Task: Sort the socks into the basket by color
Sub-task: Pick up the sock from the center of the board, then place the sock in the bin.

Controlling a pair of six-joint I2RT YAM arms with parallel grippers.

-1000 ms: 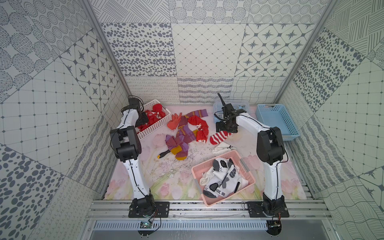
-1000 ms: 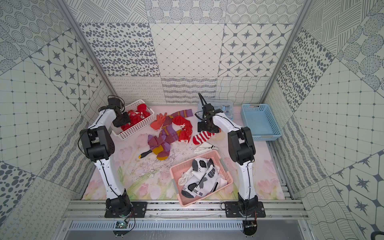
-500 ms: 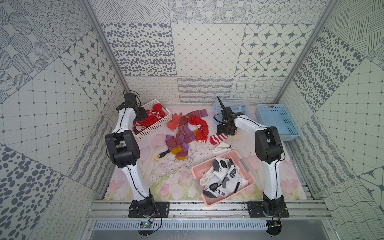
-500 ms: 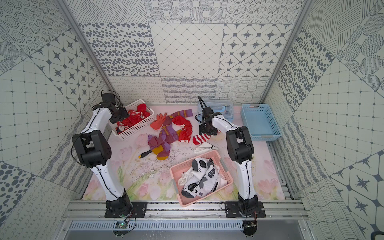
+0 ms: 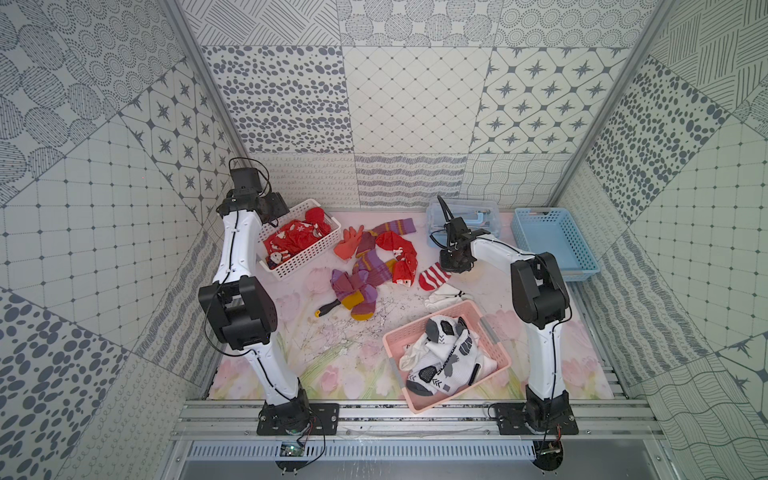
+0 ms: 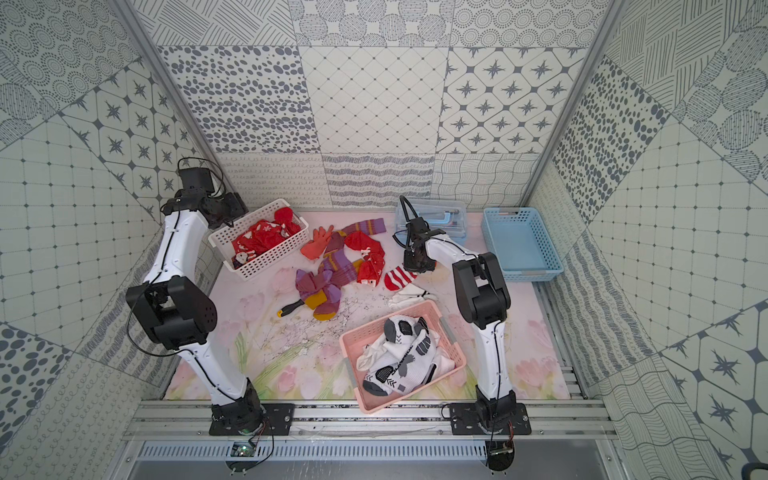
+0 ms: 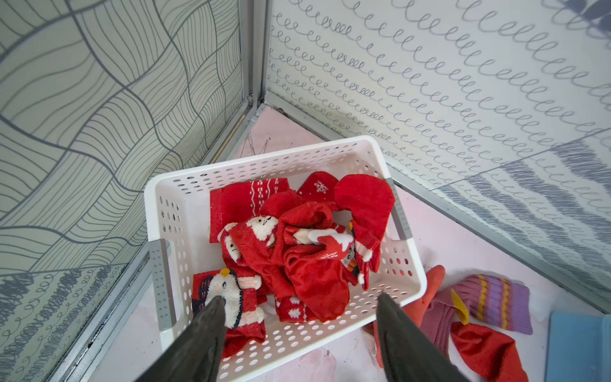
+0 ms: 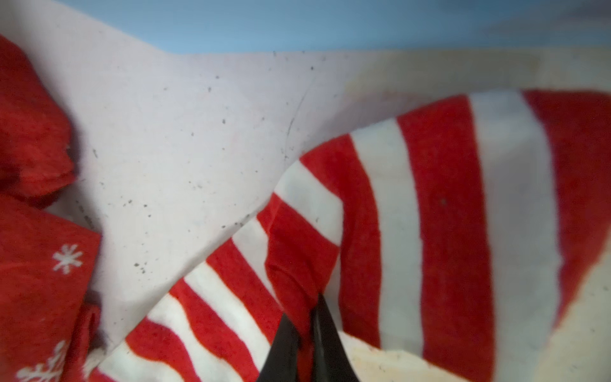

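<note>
Three baskets: in both top views, a white basket (image 5: 308,248) at the far left, a pink basket (image 5: 419,400) near the front, a blue basket (image 5: 582,262) at the far right
White basket contents: red socks (image 5: 296,237) heaped inside
Pink basket contents: white socks (image 6: 401,358) with black-grey marks
Loose pile: purple socks (image 5: 365,279) with yellow toes and a red snowflake sock (image 5: 402,255) lay between the arms, an orange-red glove (image 5: 350,243) beside them
Striped sock: the red-and-white striped sock (image 5: 433,276) lay on the mat (image 5: 332,374) just beside the pile, a loose white sock (image 5: 446,297) just in front of it
Right gripper, top views: the right gripper (image 5: 449,268) was down at the striped sock's edge
Left gripper, top views: over the white basket's far-left end, mostly hidden by the arm
Left wrist view: the left gripper (image 7: 297,306) hung above the white basket (image 7: 334,155) – fingers (image 7: 205,330) spread apart, nothing between them; red socks (image 7: 297,251) below, one with a penguin
Right wrist view: the right gripper (image 8: 305,317) was closed – its black fingertips (image 8: 325,330) pinched a fold of the striped sock (image 8: 436,211); the snowflake sock (image 8: 39,271) lay near it
</note>
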